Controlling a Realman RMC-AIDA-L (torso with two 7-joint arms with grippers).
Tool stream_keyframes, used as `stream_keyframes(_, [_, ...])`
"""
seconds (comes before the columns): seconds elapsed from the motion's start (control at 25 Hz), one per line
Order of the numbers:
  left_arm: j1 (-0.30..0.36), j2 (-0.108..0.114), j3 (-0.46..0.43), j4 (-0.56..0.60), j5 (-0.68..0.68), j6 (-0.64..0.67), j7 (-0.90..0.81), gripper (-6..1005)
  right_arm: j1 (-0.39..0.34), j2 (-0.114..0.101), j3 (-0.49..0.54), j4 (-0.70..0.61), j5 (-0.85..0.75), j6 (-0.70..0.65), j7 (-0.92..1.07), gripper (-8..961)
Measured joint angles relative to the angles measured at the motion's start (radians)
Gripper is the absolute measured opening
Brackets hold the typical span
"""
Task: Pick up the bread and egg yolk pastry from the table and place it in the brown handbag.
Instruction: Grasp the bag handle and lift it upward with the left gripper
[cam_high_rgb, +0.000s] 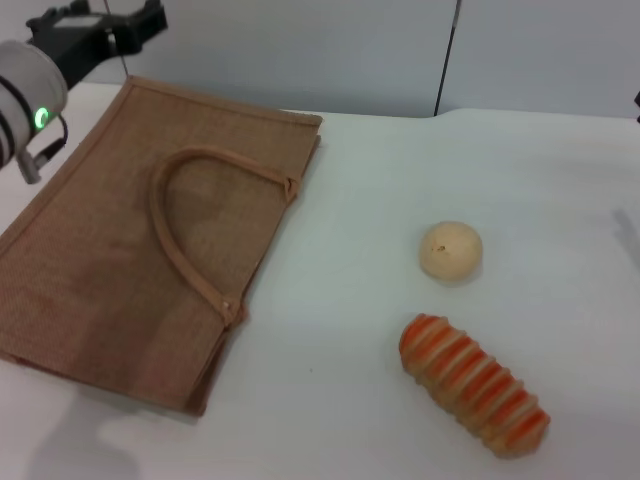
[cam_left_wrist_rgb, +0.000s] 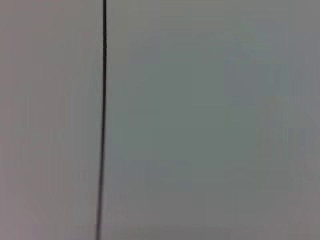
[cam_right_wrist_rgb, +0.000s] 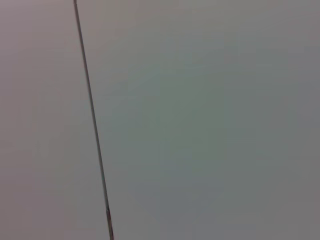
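The brown handbag (cam_high_rgb: 130, 250) lies flat on the left of the white table, with a looped tan handle (cam_high_rgb: 185, 230) resting on top of it. On the right sits the egg yolk pastry (cam_high_rgb: 451, 250), a pale round ball. Just in front of it lies the bread (cam_high_rgb: 472, 384), an orange and cream striped loaf set diagonally. My left gripper (cam_high_rgb: 100, 30) hangs high at the far left, above the bag's back corner and well away from both foods. My right gripper is out of view. Neither wrist view shows any task object.
The white table (cam_high_rgb: 350, 200) ends at a grey wall behind. Both wrist views show only that grey wall with a thin dark seam (cam_left_wrist_rgb: 103, 120) (cam_right_wrist_rgb: 92, 120). Bare tabletop lies between the bag and the two foods.
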Motion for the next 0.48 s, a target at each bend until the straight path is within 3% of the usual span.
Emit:
stream_keyframes(0.08, [0.003, 0.027, 0.009, -0.033, 0.000, -0.112, -0.066, 753, 0.001, 0.000, 0.001, 0.002, 0.000, -0.001, 0.000, 713])
stream_keyframes(0.2, [-0.013, 0.100, 0.062, -0.076, 0.002, -0.213, -0.179, 750, 0.009, 0.000, -0.003, 0.006, 0.000, -0.001, 0.000, 713])
stream_keyframes(0.4, [-0.085, 0.230, 0.193, -0.117, 0.002, -0.206, -0.343, 745, 0.016, 0.000, -0.005, 0.011, 0.000, -0.001, 0.000, 714])
stream_keyframes(0.48, [-0.105, 0.255, 0.230, -0.121, 0.003, -0.165, -0.363, 743, 0.017, 0.000, -0.005, 0.013, 0.000, 0.000, 0.000, 714])
